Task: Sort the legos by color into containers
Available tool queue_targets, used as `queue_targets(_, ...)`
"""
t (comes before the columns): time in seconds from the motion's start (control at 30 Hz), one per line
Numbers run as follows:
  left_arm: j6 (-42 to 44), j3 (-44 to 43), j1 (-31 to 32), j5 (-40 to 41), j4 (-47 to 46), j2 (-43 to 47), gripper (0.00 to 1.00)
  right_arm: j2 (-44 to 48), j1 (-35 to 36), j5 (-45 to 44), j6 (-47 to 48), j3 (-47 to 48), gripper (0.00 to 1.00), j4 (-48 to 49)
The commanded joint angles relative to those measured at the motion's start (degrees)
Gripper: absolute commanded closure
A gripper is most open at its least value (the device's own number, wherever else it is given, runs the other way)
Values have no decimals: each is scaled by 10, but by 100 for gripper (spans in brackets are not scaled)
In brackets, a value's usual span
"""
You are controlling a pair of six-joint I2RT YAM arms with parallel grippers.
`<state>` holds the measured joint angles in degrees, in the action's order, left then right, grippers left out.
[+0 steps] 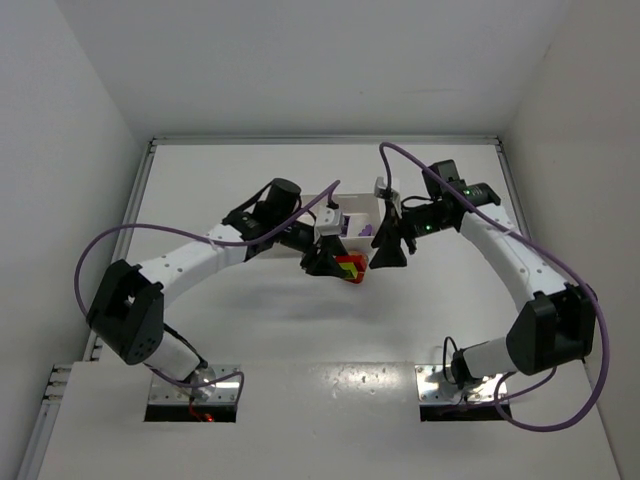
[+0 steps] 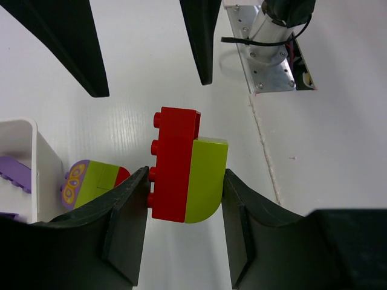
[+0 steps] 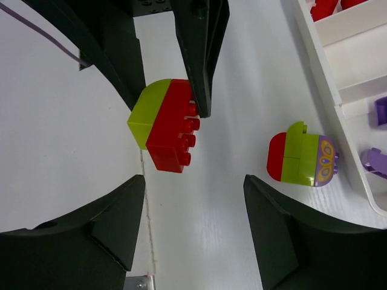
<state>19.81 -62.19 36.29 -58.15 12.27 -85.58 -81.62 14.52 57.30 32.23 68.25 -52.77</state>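
Observation:
My left gripper is shut on a clump of one red and one yellow-green brick, its fingers pressing the studded red side and the rounded green side. The clump also shows in the top view and in the right wrist view. My right gripper is open and empty, facing the left one from just right of the clump. A second clump, red, yellow-green and purple, lies on the table beside the white tray. The tray holds purple bricks and red bricks in separate compartments.
The tray's near wall is just beyond my left gripper, with a purple brick inside. The right arm's base plate sits at the near table edge. White walls enclose the table on three sides.

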Motion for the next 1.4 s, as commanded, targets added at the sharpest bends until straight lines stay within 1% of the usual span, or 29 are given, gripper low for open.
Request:
queue_targets(0.0,-5,-26,-3,-24,-21,-6,91,10,9,20,-15,0,31,25)
queue_targets(0.33,0,-50,-3,-8,-21,-30,90,-20,46,20,-15,22,31,20)
queue_targets(0.47,0,-55,-3,-8,-27,-35,90,-27,52,15,-15,22,37,26)
queue_targets(0.57,0,-55,-3,-8,-27,-35,90,-33,52,10,-15,22,45,37)
queue_targets(0.6,0,-55,-3,-8,-27,-35,90,-38,52,10,-22,22,51,37)
queue_targets(0.67,0,-55,2,-8,-27,-35,90,-38,52,10,-28,22,58,52)
queue_targets(0.7,0,-55,2,-8,-27,-35,90,-38,52,10,-28,22,63,52)
queue_targets(0.77,6,-55,2,-8,-27,-35,90,-38,52,10,-35,22,67,58)
queue_targets(0.8,6,-55,2,-8,-27,-35,90,-38,52,10,-35,22,72,58)
queue_targets(0.87,11,-50,2,-8,-27,-35,90,-38,52,10,-35,22,76,58)
queue_targets(0.9,11,-50,2,-8,-27,-35,90,-38,52,10,-35,22,81,58)
queue_targets(0.93,11,-50,2,-8,-27,-35,90,-38,52,10,-35,22,83,58)
queue_targets(0.97,11,-50,2,-8,-27,-30,78,-38,52,10,-35,16,86,63)
queue_targets(1.0,11,-44,8,2,-27,-30,65,-38,52,5,-35,16,90,63)
queue_targets(1.03,11,-44,8,11,-27,-24,53,-38,52,4,-40,16,92,68)
queue_targets(1.07,5,-37,14,22,-33,-14,34,-38,46,4,-40,16,94,68)
queue_targets(1.1,-22,-29,14,32,-59,-6,20,-38,45,4,-52,16,96,73)
queue_targets(1.13,-40,0,14,59,-81,7,9,-38,39,10,-74,11,98,79)
queue_targets(1.17,-56,18,14,73,-105,22,7,-38,34,15,-80,11,99,79)
queue_targets(1.2,-70,37,14,91,-154,56,5,-38,34,15,-85,11,99,84)
queue_targets(1.23,-95,76,14,142,-180,75,5,-38,27,27,-107,6,100,89)
queue_targets(1.3,-116,112,19,198,-244,114,4,-33,22,38,-140,-2,100,114)
queue_targets(1.33,-116,137,19,233,-255,149,2,-33,17,48,-175,-11,100,123)
queue_targets(1.37,-104,144,27,253,-255,163,2,-33,16,54,-194,-21,100,135)
